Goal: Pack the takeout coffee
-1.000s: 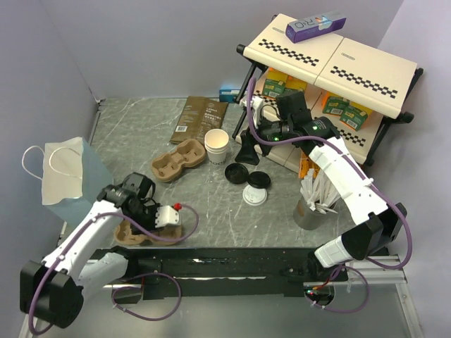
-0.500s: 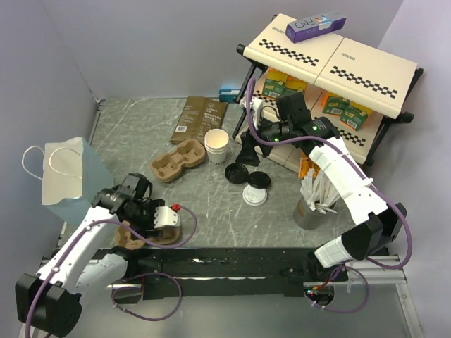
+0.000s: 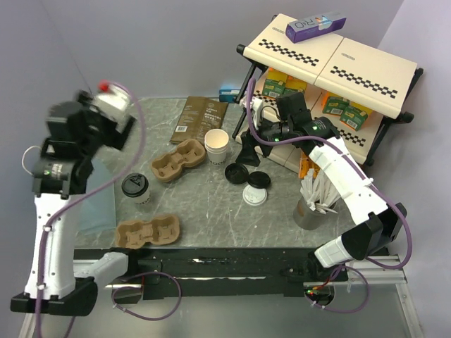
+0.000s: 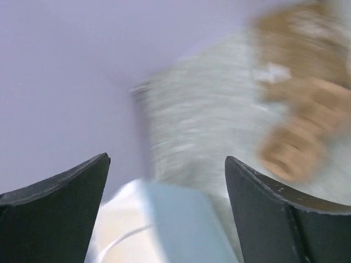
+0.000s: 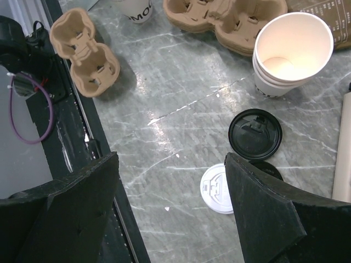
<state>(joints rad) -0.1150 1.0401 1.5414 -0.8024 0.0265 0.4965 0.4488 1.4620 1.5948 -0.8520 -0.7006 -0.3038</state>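
Purple box [image 3: 315, 27]: "RiO", partly legible. Brown pouch [image 3: 199, 118]: white print illegible.

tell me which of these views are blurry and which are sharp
Left wrist: heavy motion smear over the table and a tan carrier; only its fingers are crisp. Top external: the left arm's raised end is blurred, while the lidded cup and the rest are sharp. Right wrist: sharp throughout, black lid and cup stack crisp.
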